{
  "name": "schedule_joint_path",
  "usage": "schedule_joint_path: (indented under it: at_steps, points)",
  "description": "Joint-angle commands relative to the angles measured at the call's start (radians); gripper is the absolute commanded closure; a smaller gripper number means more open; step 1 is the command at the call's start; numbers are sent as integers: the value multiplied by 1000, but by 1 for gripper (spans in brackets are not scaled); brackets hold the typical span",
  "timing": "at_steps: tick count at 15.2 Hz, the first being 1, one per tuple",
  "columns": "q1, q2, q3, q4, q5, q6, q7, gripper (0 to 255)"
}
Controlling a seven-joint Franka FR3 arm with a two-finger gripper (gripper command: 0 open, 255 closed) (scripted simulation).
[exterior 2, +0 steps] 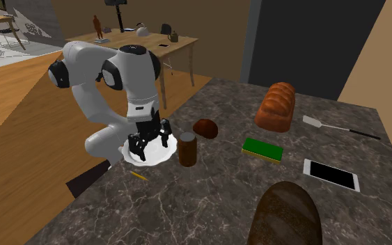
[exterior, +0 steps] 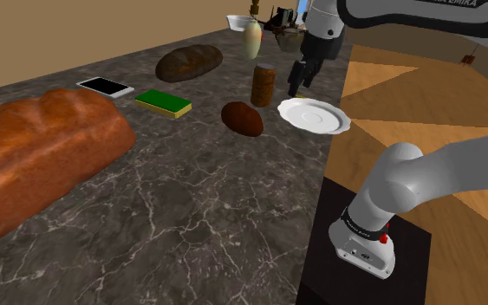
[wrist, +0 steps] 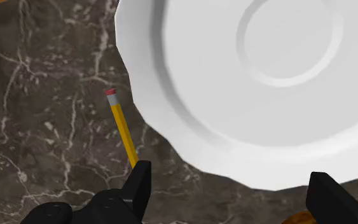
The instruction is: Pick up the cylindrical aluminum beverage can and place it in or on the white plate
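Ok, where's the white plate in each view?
Shoulder view: plate upper middle, right of the brown can.
Second exterior view: plate left of centre, under the gripper, left of the can.
Wrist view: plate ahead of the open jaws, beside a pencil.
Shared landmark: the can in both outside views; the pencil in the last two.

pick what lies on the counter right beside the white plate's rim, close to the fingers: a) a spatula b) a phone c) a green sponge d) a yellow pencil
d: the wrist view shows a yellow pencil with a red eraser end lying on the dark marble counter just off the rim of the white plate, its other end close to one of the open fingers.
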State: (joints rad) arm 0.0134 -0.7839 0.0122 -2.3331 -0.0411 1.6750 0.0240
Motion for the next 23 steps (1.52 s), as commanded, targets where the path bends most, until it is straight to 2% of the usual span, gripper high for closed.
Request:
schedule_joint_path:
  at_steps: [1,11,19,23]
  points:
    - [0,0,0,0,0,0,0,0]
    - [28,377,98,528,88,-264,141,0]
    - [30,338,98,387,92,-162,137,0]
    - [30,338,98,387,92,-162,137,0]
